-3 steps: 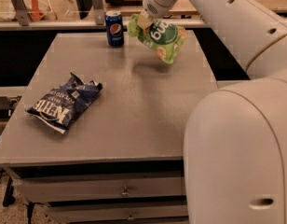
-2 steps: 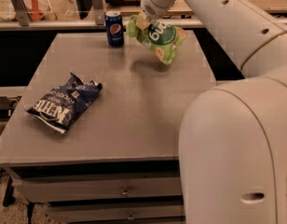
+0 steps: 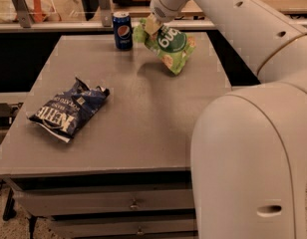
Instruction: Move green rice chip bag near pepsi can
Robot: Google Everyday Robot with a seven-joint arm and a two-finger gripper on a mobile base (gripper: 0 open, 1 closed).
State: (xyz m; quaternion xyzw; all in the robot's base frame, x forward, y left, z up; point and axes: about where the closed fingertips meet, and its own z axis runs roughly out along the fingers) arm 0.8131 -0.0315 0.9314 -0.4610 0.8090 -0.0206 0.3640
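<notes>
A gray table (image 3: 143,128) fills the middle of the picture. A dark blue bag (image 3: 69,108) lies flat on the left side of it, well apart from everything else. It is crinkly and shiny, with white letters.

At the top of the picture, near the far edge of the table, a small blue can (image 3: 122,30) stands upright. It is round, with a silver top and a red, white and blue circle.

Just to the right of the can, the gripper (image 3: 152,25) is letting go of the top corner of the green bag (image 3: 171,46). The bag hangs tilted in the air, near the can but not touching it. A soft shadow lies on the table under it. The bag is wrinkled and light green, with a dark green circle.

The smooth white arm (image 3: 233,19) runs from the top down the right side. Its big round body (image 3: 253,163) hides the table's right corner. The gripper covers the bag's top edge.

Below the table top, gray drawers (image 3: 108,203) are partly cut off at the bottom.
</notes>
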